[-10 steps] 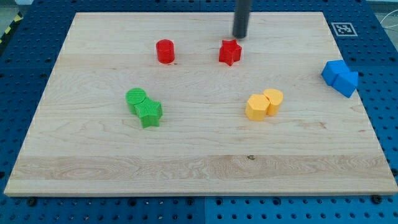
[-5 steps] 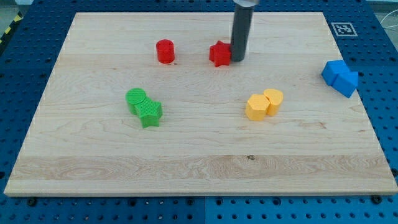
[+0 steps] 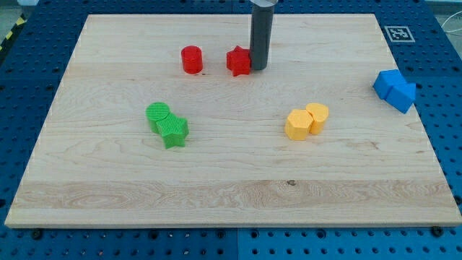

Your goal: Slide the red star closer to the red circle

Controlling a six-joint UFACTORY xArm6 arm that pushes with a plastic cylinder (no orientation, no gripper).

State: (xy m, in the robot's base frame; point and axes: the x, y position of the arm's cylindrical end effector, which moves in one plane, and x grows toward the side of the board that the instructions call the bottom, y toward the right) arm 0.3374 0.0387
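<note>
Red is what I watch first in the camera view: the red star (image 3: 238, 61) sits near the board's top edge, a little left of its middle, and the red circle (image 3: 192, 59) stands near it on the view's left, a clear gap of bare wood between them. My tip (image 3: 258, 68) is down on the wooden board (image 3: 216, 195), pressed against the star's right side; the rig carries no pincer, only this dark rod, so it has hold of nothing.

Toward the left edge, about halfway down, a green circle (image 3: 158, 114) touches a green star (image 3: 173, 131) just below and right of it. Right of centre, two yellow blocks (image 3: 306, 120) sit touching each other; their shapes I cannot tell for sure. At the right edge, two blue blocks (image 3: 394, 89) sit pressed together, partly over the rim.
</note>
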